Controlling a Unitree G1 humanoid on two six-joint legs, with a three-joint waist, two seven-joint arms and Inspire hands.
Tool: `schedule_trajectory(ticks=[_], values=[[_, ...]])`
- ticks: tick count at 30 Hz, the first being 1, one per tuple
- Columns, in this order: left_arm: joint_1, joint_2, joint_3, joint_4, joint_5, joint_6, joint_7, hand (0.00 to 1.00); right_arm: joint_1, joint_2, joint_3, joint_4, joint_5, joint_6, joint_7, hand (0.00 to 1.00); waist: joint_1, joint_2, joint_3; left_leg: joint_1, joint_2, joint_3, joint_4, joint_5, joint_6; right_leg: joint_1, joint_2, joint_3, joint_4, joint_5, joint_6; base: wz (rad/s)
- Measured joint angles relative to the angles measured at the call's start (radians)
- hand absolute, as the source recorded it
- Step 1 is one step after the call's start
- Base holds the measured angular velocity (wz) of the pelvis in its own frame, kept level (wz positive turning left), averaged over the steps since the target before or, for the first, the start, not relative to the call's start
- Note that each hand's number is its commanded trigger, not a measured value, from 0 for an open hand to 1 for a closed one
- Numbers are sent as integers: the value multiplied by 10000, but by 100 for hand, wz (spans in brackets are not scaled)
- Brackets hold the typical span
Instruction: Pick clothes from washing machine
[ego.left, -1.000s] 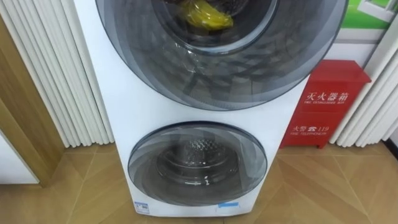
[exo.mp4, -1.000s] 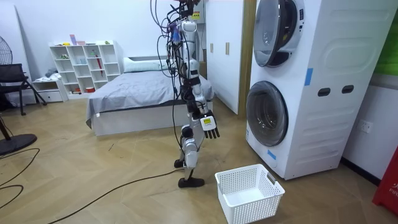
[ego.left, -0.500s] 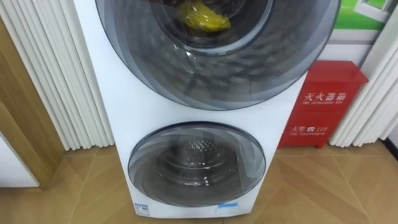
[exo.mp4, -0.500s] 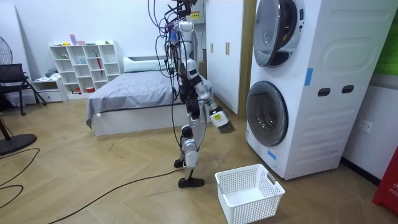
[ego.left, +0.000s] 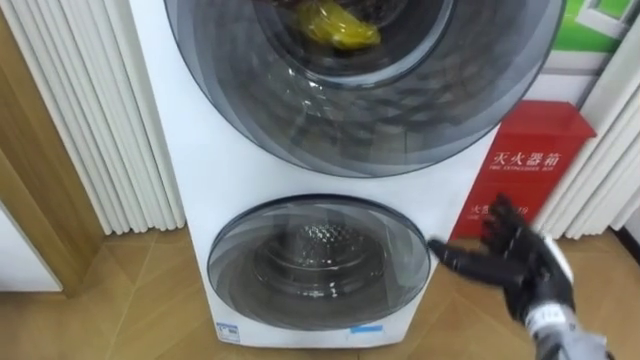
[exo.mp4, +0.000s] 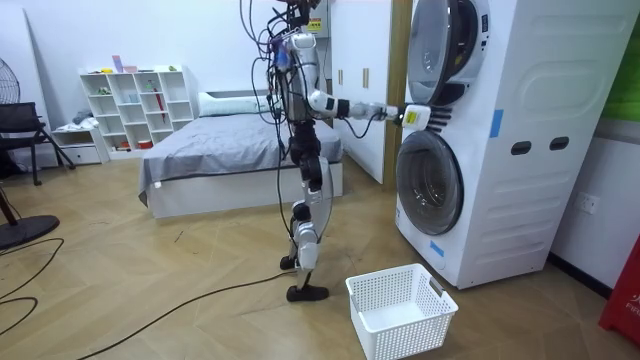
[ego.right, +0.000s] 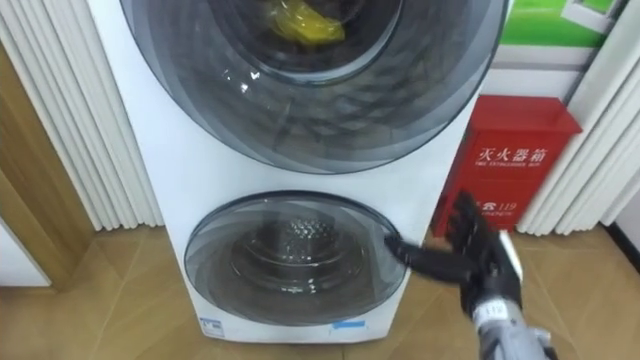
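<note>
A yellow piece of clothing (ego.left: 340, 25) lies inside the upper drum of the stacked white washing machine (exo.mp4: 500, 140), seen through the upper round door (ego.left: 400, 120). Below it the lower round door (ego.left: 318, 262) shows a bare metal drum. My right hand (ego.left: 525, 270) is open with fingers spread, held in front of the machine by the right rim of the lower door. In the room view I stand facing the machine, my right arm stretched out level and my right hand (exo.mp4: 416, 117) close to the machine's front, between the two doors.
A white laundry basket (exo.mp4: 400, 310) stands on the wooden floor in front of the machine, beside my feet. A red cabinet (ego.left: 525, 160) stands right of the machine, and white slatted panels (ego.left: 90, 110) stand to its left. A bed (exo.mp4: 215, 160) is behind me.
My right arm has swung up from hanging at my side to stretched out toward the machine, so the right hand has come into the eye view.
</note>
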Motion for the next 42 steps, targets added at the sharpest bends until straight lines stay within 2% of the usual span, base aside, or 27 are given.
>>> schedule_trajectory(ticks=[2,6,10,14,21,24,30,37,42], values=[[-13,-1,-12,-53,-1,193,-2,0,-551,-139,15,-282,-14,12,-344,0,17,8,-12,-1,2,-2,-2,1,0,-18,-2,2,1,0,0,0],[49,-1,-13,-397,2,338,-15,0,-1197,-373,15,-808,-22,13,-677,0,39,-2,-18,-7,5,-33,-10,2,-1,-8,1,-33,0,0,0,2],[42,0,-17,-401,28,430,-125,0,-1770,-529,-10,-896,65,36,-999,0,91,-52,-61,5,1,-170,-6,2,-1,72,2,-147,-6,0,0,9],[20,2,-17,-511,33,630,-214,0,-1861,-583,-16,-978,69,138,-1112,0,159,-59,-66,-74,1,-164,19,2,-1,2,0,-157,-2,0,0,0],[-40,30,-25,-400,35,658,-214,0,-2260,-588,9,-1005,111,179,-1621,0,259,-76,-57,-175,4,-183,75,20,-5,-90,-11,-234,48,0,0,0],[-47,48,-25,-381,34,773,-214,0,-2395,-637,9,-1006,117,259,-1719,0,278,-138,-42,-169,21,-142,71,53,-10,-226,-7,-231,182,0,0,-5],[-41,73,-54,-390,26,876,-279,0,-2408,-660,0,-1893,56,684,-1900,0,308,-188,-55,-398,55,67,83,53,-11,-542,12,-76,253,9,-15,-12],[-312,140,-631,-196,24,874,-403,0,-2400,-661,195,-2757,62,1026,-1990,0,207,-197,-55,-475,120,206,62,60,-24,-724,52,-57,334,15,-25,-8],[-360,141,-710,-162,29,907,-403,0,-2351,-642,540,-3229,-249,1312,-1960,0,217,-198,-58,-318,171,355,-1,60,-25,-731,124,153,330,39,-64,-23]])
